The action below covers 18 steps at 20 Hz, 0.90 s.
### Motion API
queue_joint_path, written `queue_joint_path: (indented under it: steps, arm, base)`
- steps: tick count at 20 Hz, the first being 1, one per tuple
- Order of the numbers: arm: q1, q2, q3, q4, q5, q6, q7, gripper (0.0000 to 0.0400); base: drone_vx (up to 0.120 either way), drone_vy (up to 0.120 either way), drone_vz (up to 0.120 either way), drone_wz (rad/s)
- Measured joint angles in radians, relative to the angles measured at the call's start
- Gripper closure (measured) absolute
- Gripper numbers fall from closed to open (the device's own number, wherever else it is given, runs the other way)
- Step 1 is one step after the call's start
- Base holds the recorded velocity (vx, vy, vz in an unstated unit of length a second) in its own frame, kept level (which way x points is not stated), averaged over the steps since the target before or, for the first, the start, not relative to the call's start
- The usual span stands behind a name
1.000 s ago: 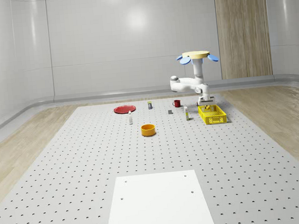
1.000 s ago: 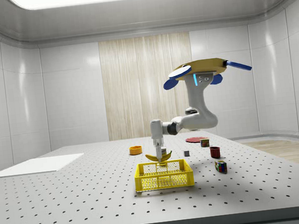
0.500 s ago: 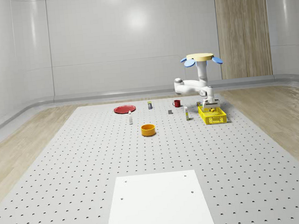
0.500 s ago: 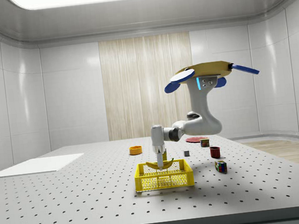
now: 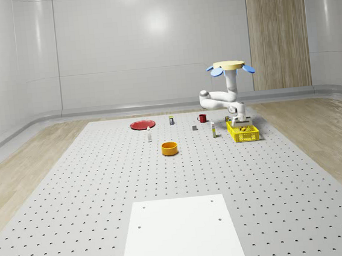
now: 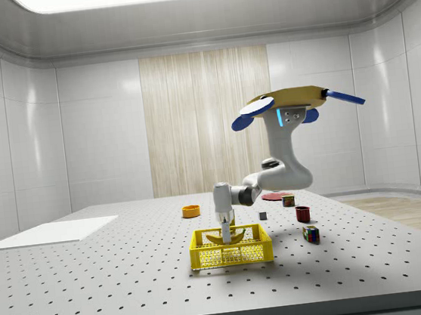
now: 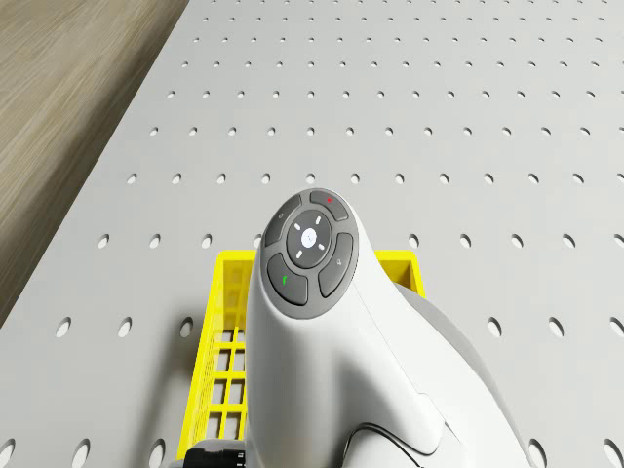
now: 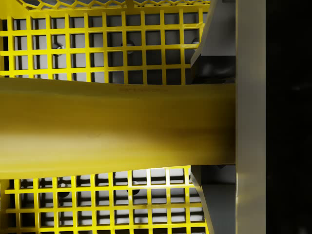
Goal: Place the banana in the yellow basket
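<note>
Yellow banana (image 8: 117,129) gripped inside basket (image 6: 231,248)

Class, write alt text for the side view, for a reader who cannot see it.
A hovering drone reaches its white arm down so the gripper holds a banana low inside a yellow basket on a perforated table. To the side view's right of the basket stand a red mug and a colourful cube.

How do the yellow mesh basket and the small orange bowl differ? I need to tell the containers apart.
The yellow mesh basket is rectangular with open grid walls; the small orange bowl is round with solid walls. The basket has the banana lowered into it by the gripper; nothing shows in the bowl. Both rest on the perforated table.
</note>
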Motion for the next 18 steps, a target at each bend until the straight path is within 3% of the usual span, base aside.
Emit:
queue_joint_path:
  steps: [1, 4, 7, 11, 18]
  arm:
    - [-0.002, 0.000, -0.012, 0.003, -0.011, 0.003, 0.000, 0.0200]
    - [-0.006, 0.002, -0.036, 0.009, -0.032, 0.011, -0.011, 0.0103]
    - [-0.003, 0.005, -0.026, 0.006, -0.022, 0.007, -0.022, 0.0049]
    - [0.006, 0.009, 0.020, -0.004, 0.022, -0.011, -0.032, 0.0018]
    - [0.014, 0.012, 0.075, -0.014, 0.074, -0.030, -0.038, 0.0003]
  base:
    - [0.000, 0.000, 0.000, 0.000]
    - [0.000, 0.000, 0.000, 0.000]
    - [0.000, 0.000, 0.000, 0.000]
    - [0.000, 0.000, 0.000, 0.000]
    - [0.000, 0.000, 0.000, 0.000]
